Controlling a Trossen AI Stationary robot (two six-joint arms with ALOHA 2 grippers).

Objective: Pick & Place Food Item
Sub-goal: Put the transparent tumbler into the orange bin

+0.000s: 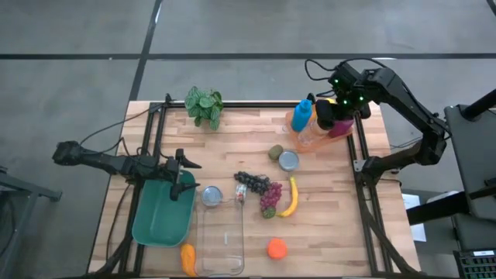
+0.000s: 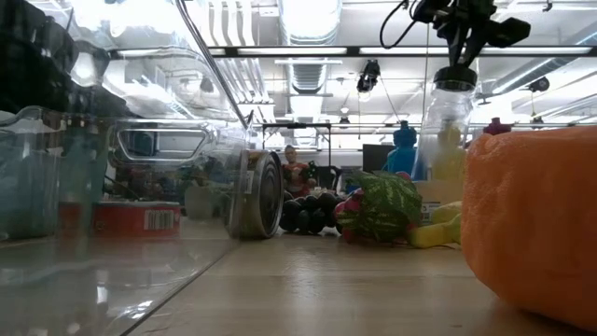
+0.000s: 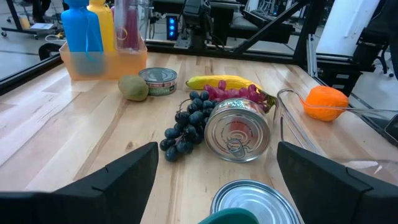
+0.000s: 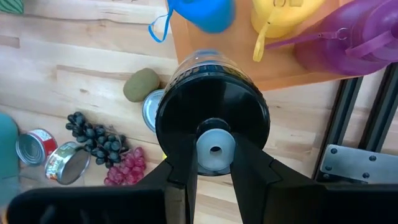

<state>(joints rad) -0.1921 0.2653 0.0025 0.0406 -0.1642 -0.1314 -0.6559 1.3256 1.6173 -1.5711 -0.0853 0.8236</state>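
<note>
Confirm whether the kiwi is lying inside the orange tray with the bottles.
No. In the left wrist view the kiwi sits on the bare table, just outside the orange tray, beside a can.

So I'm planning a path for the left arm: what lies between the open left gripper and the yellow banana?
In the left wrist view, a tin can lying on its side and dark grapes sit between the left gripper and the banana.

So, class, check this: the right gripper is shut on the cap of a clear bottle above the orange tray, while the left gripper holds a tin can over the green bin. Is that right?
One part is wrong. The left gripper holds nothing: the left wrist view shows its fingers spread wide with the tin can lying on the table beyond them. The right gripper is indeed shut on the clear bottle cap above the orange tray, and the left gripper is over the green bin.
</note>
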